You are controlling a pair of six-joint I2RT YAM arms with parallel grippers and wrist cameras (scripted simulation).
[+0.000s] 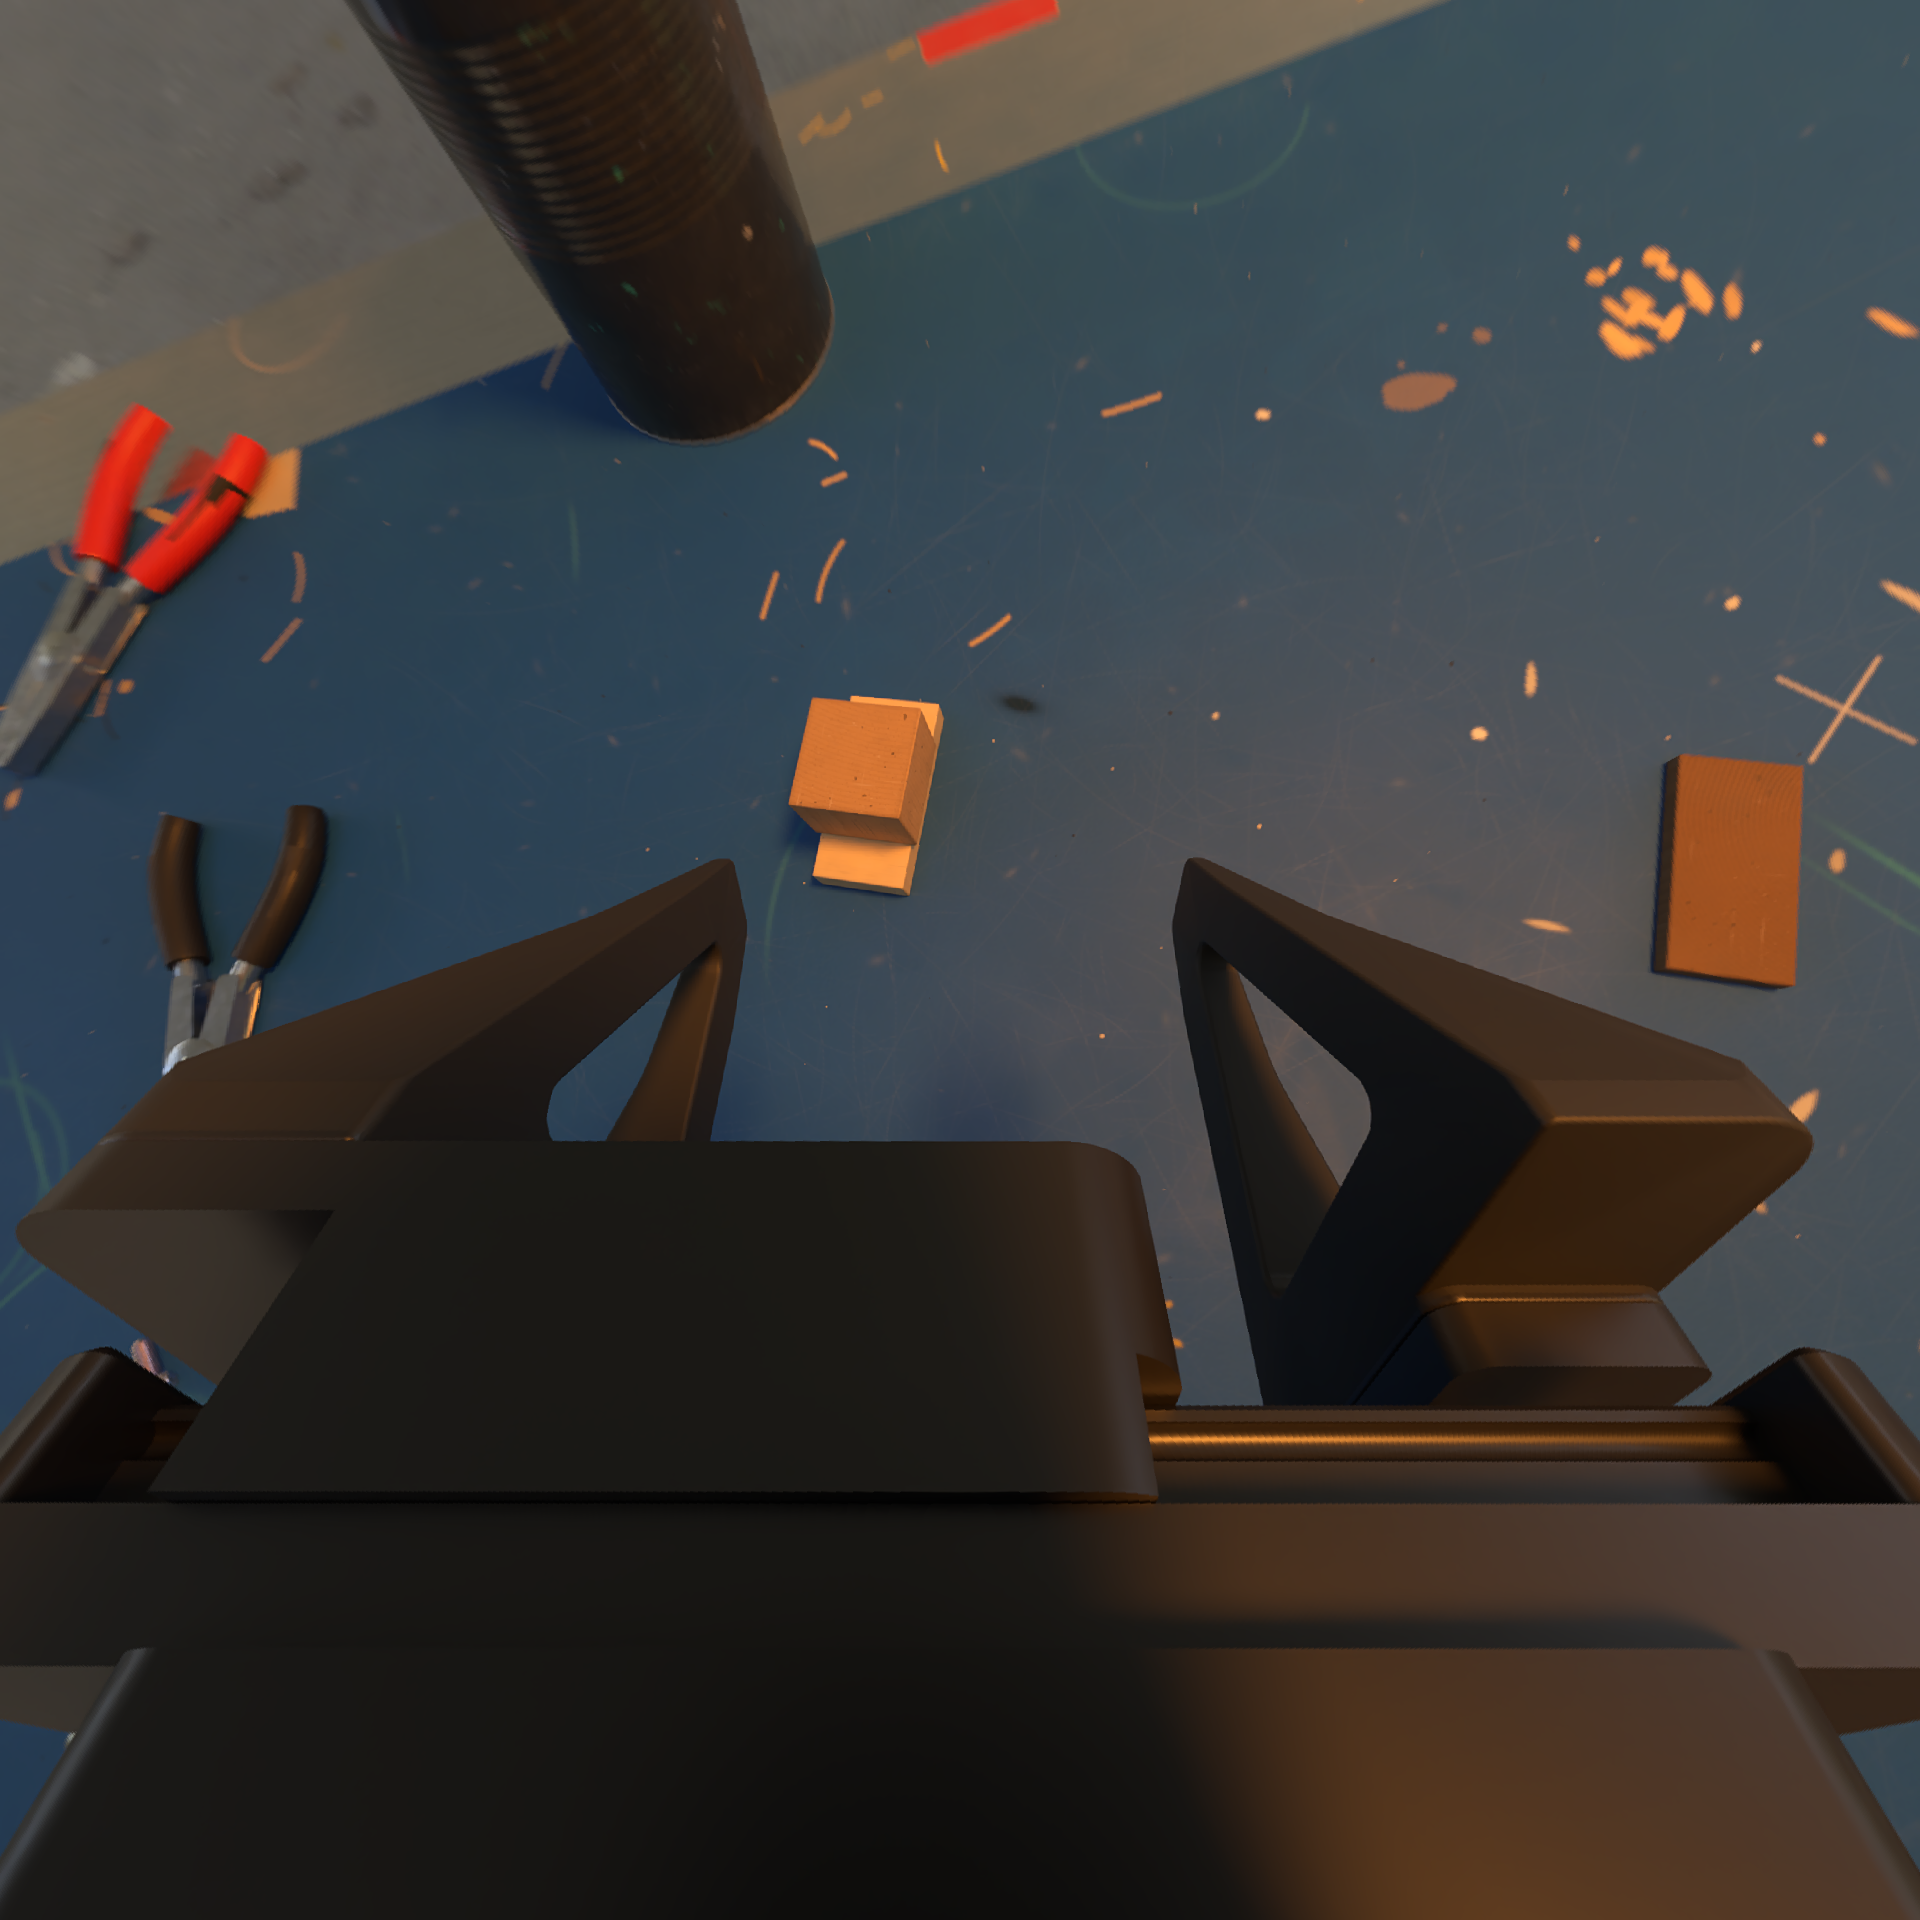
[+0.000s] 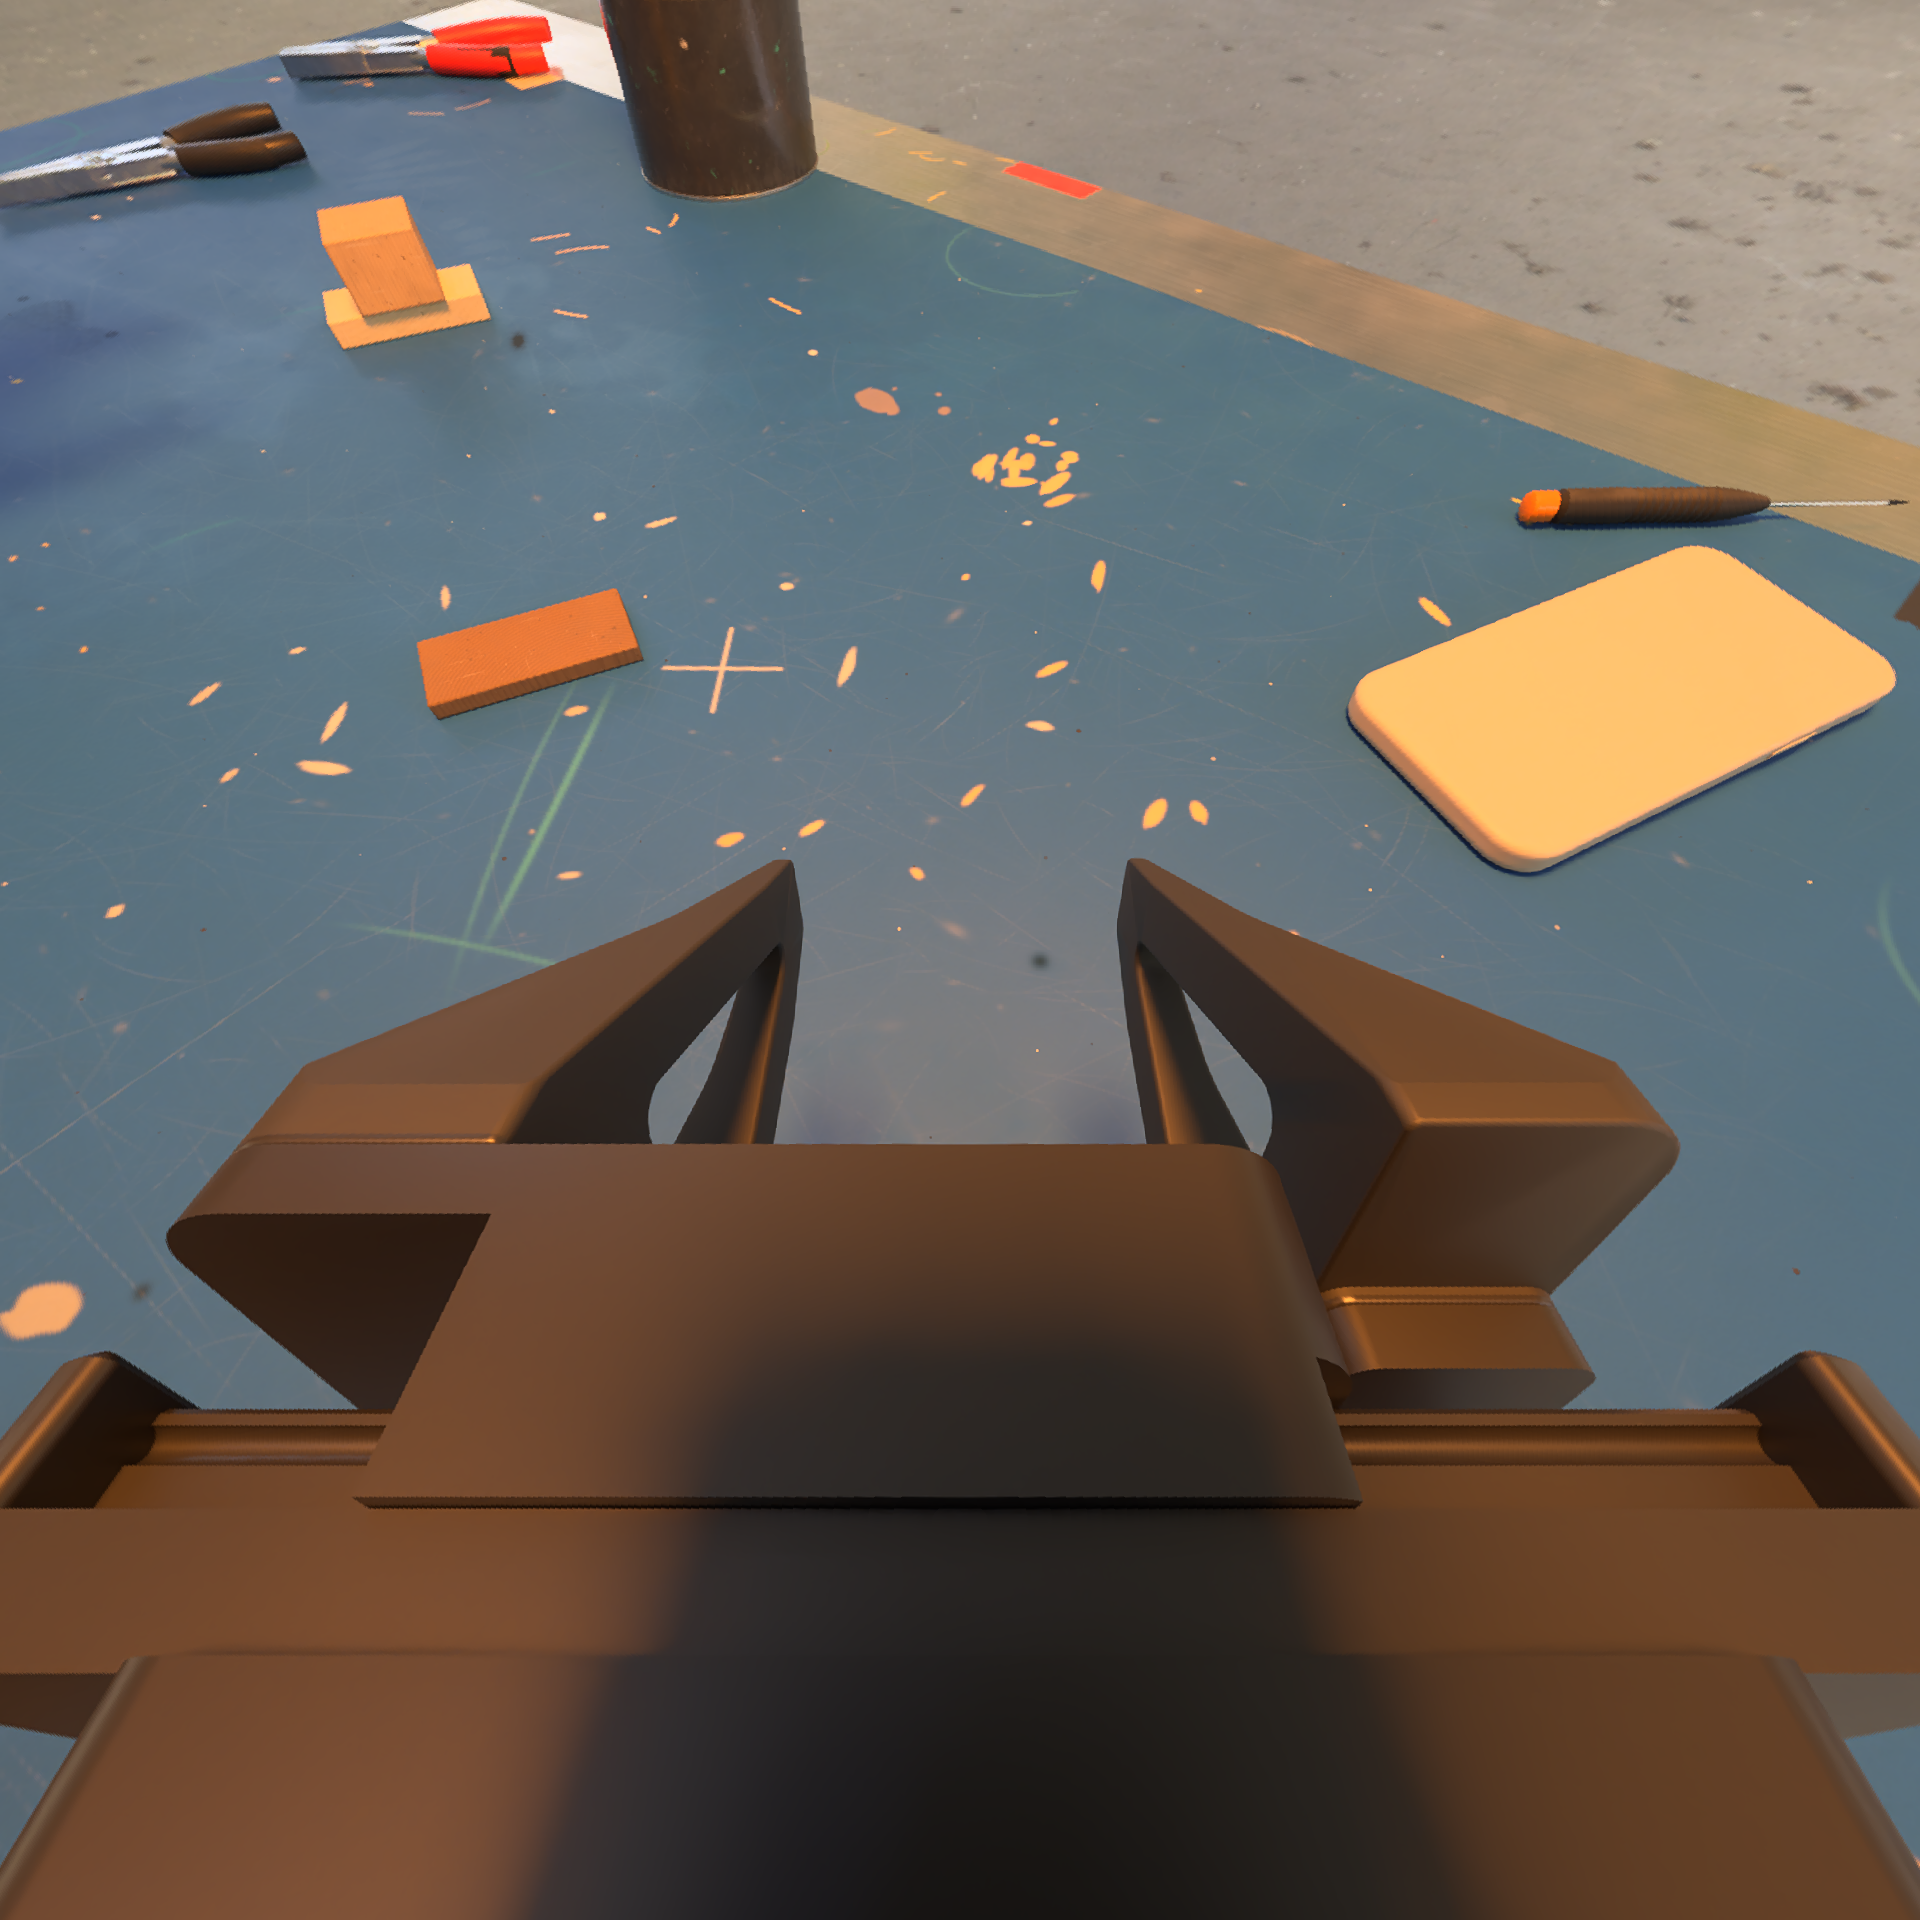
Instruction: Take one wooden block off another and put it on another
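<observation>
two wrist cameras look down at a scratched blue table [image 1: 1195, 623] flecked with orange paint marks.

in the left wrist view, the left gripper [image 1: 959, 873] hangs above the table with its jaws spread wide and nothing between them. just ahead of its tips sits a pale cube [image 1: 860, 767], stacked on a thin pale slab [image 1: 864, 865] that lies flat on the table. the cube covers the slab's middle, with slab ends showing on either side. well to the right lies a darker flat block [image 1: 1730, 869], alone on the table. to the left lie red pliers [image 1: 125, 561] and black pliers [image 1: 223, 925], well apart from the blocks. a dark cylinder [image 1: 623, 208] stands at the table's far edge.

in the right wrist view, the right gripper [image 2: 961, 873] is also parted and empty, low over bare table. the cube [image 2: 379, 255] on its slab [image 2: 410, 317] shows far off at upper left, and the flat block [image 2: 528, 651] lies nearer, beside a chalk cross [image 2: 721, 668]. to the right rests a cream rounded pad [image 2: 1621, 707], with a screwdriver [image 2: 1652, 505] beyond it near the table's edge.
</observation>
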